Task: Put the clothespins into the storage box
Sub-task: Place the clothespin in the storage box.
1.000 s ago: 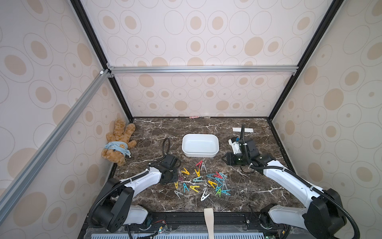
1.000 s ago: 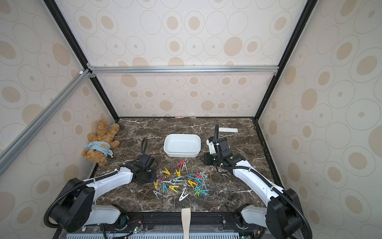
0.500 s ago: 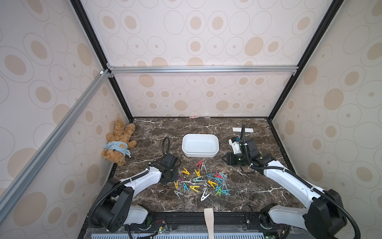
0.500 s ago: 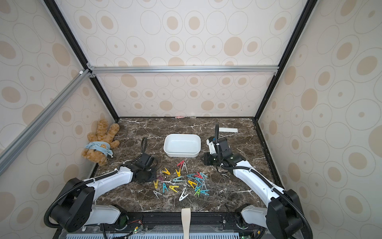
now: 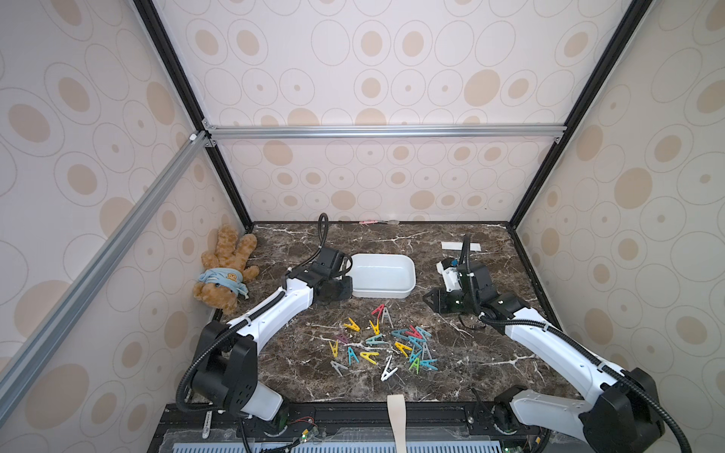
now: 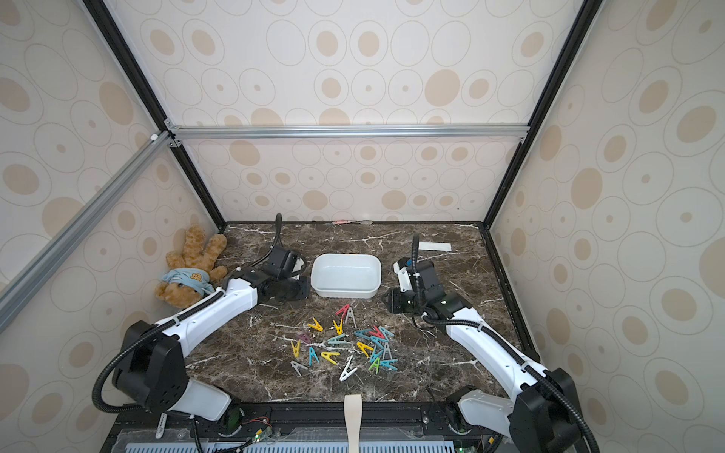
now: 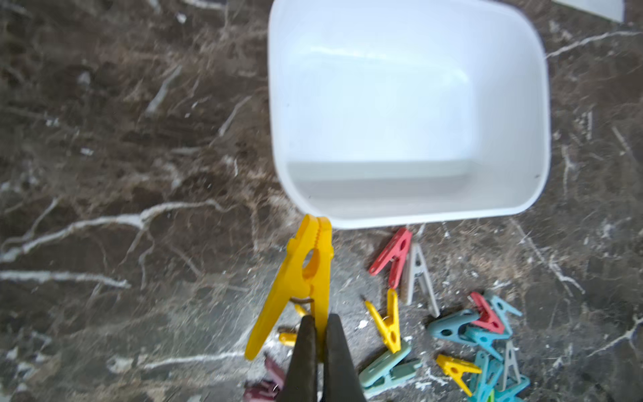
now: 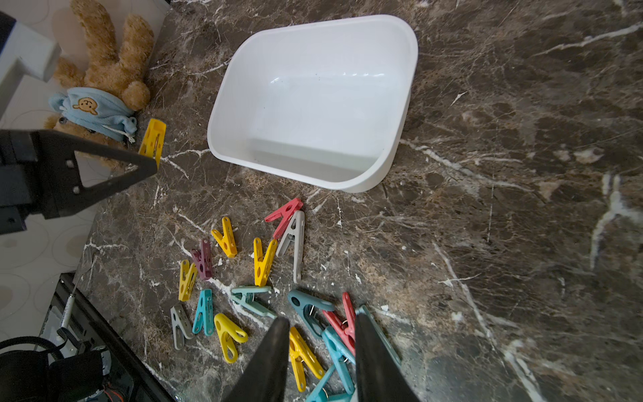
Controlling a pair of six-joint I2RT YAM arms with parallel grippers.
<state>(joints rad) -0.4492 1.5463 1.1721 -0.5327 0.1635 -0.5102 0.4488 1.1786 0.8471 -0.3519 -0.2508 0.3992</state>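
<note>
A teddy bear lies at the tabletop's left edge, with a white strip, perhaps paper, far back.

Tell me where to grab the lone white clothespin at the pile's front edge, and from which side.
Come straight down on the white clothespin and pinch across its narrow closed half. It lies flat, apart from the other clothespins, with room either side; squeezing the splayed legs would probably open it.

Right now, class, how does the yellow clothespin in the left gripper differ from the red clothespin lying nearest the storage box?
The yellow clothespin is pinched by one leg in the shut left gripper; the red clothespin lies loose on the table. The yellow one is alone; the red one lies against a grey clothespin. Both are A-shaped and outside the storage box.
</note>
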